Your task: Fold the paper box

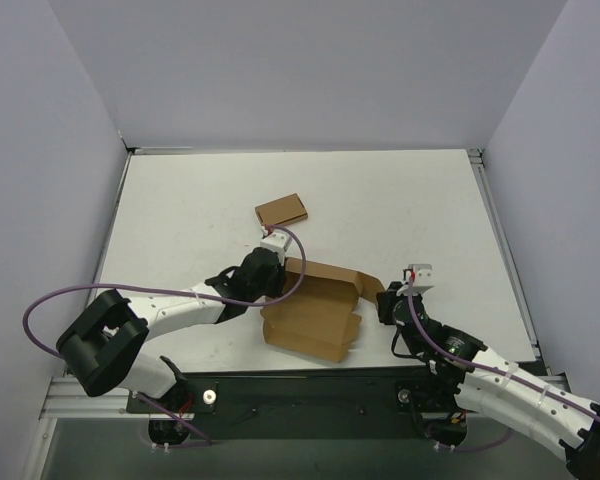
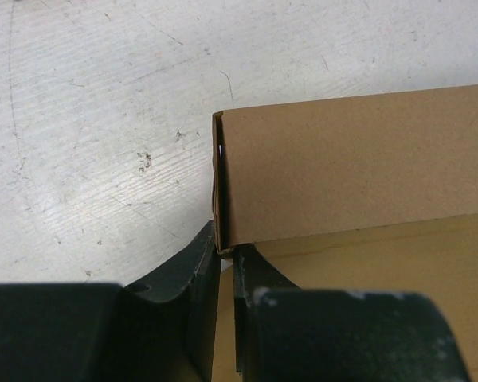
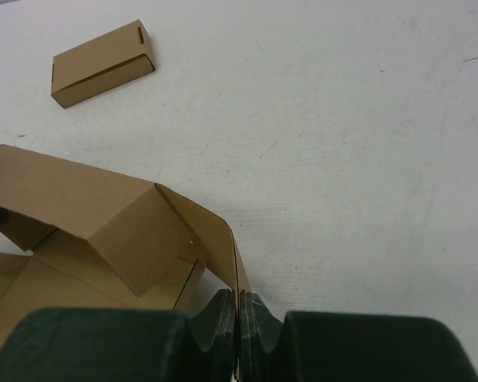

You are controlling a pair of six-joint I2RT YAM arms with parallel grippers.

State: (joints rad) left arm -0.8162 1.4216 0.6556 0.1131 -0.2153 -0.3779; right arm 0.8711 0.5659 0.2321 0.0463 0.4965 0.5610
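Here the paper box (image 1: 315,315) lies lengthwise left-to-right; open side upward.

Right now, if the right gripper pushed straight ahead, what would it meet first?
The paper box itself: the right gripper is shut on its flap. Beyond, probably just bare table.

light: bright, even | shadows: soft | right claw (image 3: 240,312): out of focus

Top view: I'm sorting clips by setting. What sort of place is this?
Probably a robot lab cell: white table walled by plain panels, two arms bolted at its edge, holding the paper box.
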